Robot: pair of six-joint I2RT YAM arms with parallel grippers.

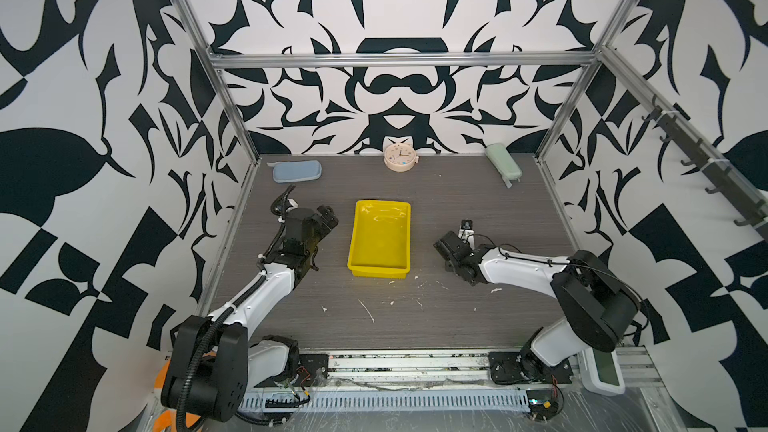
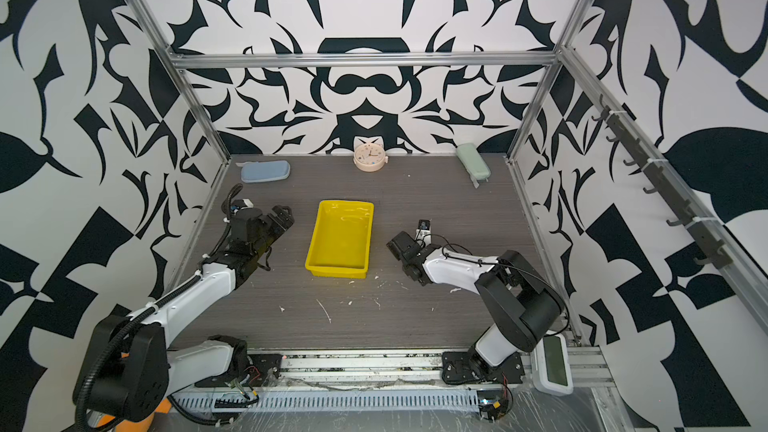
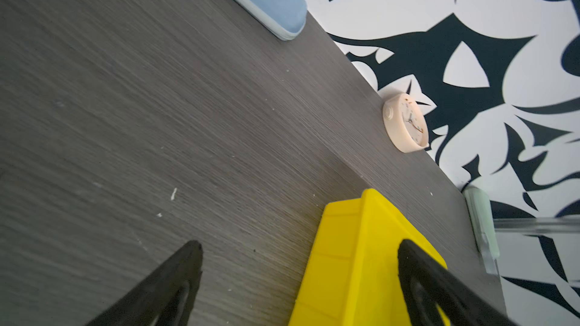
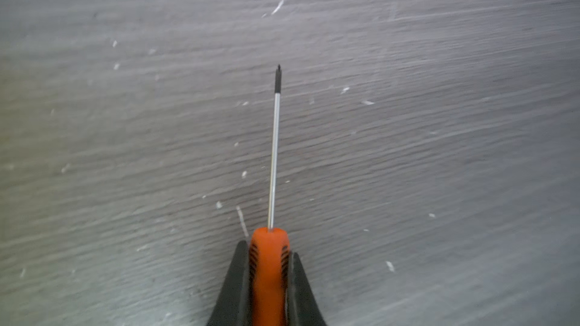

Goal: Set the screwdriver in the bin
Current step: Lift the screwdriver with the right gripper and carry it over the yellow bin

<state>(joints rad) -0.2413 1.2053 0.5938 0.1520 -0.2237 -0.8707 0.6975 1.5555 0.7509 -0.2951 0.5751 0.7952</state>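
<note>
Screwdriver (image 4: 270, 271) handling comes first here: your right gripper (image 4: 269, 249) is pinched tight on the orange handle, one jaw on each flank, and the thin shaft runs straight out past the fingertips in line with the gripper, its dark tip hanging over bare table (image 4: 125, 152). That view is smeared, so you cannot tell how high the tip rides. In both top views the tool itself is hidden beneath the wrist, so trust the wrist camera for its pose. The bin (image 1: 379, 243) stands empty at mid-table between the two arms, to the left of your loaded gripper and near it but not touching, with its long side running from the robot's edge toward the back wall. Since the tool's long axis follows the gripper, you will likely want the shaft swung roughly along the bin's length, or at least wholly inside the rim, before letting go. Your left gripper (image 3: 300, 246) is spread wide with nothing between its jaws, just beside the bin's other flank; it holds no part in the carry.
</note>
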